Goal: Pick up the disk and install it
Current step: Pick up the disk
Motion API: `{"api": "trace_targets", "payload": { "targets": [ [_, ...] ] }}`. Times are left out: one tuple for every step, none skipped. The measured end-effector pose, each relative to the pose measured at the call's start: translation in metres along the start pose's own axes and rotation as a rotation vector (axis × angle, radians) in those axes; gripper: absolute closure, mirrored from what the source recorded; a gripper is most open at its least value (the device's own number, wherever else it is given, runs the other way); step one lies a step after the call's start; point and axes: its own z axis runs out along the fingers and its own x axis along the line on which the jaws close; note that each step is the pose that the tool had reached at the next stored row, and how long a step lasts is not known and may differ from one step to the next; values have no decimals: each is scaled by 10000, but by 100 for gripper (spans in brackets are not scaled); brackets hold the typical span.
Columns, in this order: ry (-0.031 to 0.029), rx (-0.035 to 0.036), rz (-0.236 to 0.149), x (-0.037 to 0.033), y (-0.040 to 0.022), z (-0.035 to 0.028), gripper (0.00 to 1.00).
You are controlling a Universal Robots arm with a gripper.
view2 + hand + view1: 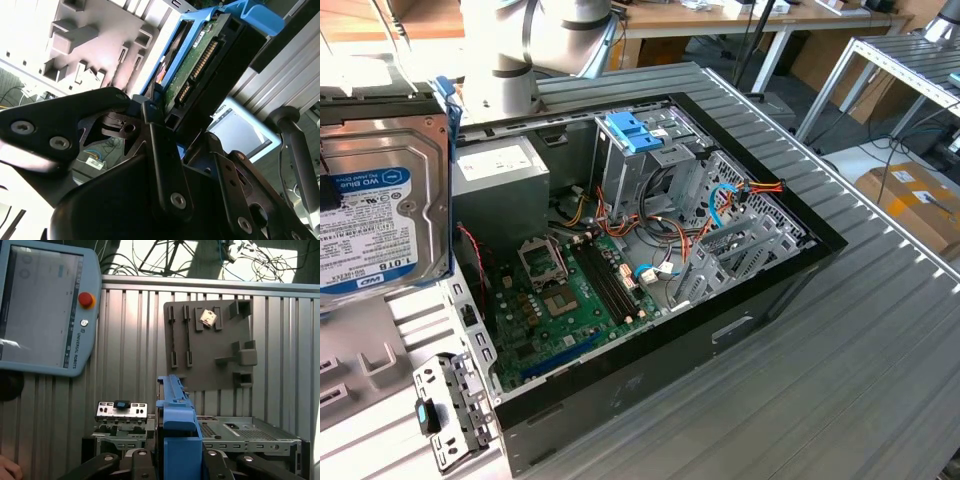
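The disk (380, 215) hangs in the air at the exterior view's left, label side towards that camera, with a blue rail (444, 150) along its edge. It is well clear of the open computer case (760, 290), up and to the exterior view's left of it. In the second wrist view my gripper (172, 127) is shut on the disk (205, 65), whose green circuit board and connector face the camera. The first wrist view looks along the disk's blue rail (177, 425), with black fingers (107, 460) on either side.
Inside the case are a drive cage with a blue bracket (635, 130), a grey power-supply box (500, 172), a green motherboard (560, 300) and loose cables. A teach pendant (45, 305), a grey fixture plate (210, 340) and a small metal bracket (121, 411) lie on the ribbed table.
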Motion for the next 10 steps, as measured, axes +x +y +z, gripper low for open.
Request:
{"api": "trace_targets", "payload": {
  "targets": [
    [-1,0,0,0,0,0,64],
    [-1,0,-1,0,0,0,64],
    [-1,1,0,1,0,0,64],
    [-1,0,0,1,0,0,64],
    [-1,1,0,1,0,0,64],
    [-1,0,-1,4,0,0,64],
    [-1,0,-2,6,-5,0,64],
    [0,0,0,12,-23,-1,64],
    [0,-1,-1,19,-40,-3,64],
    [-1,0,-1,25,-51,-3,64]
  ]
}}
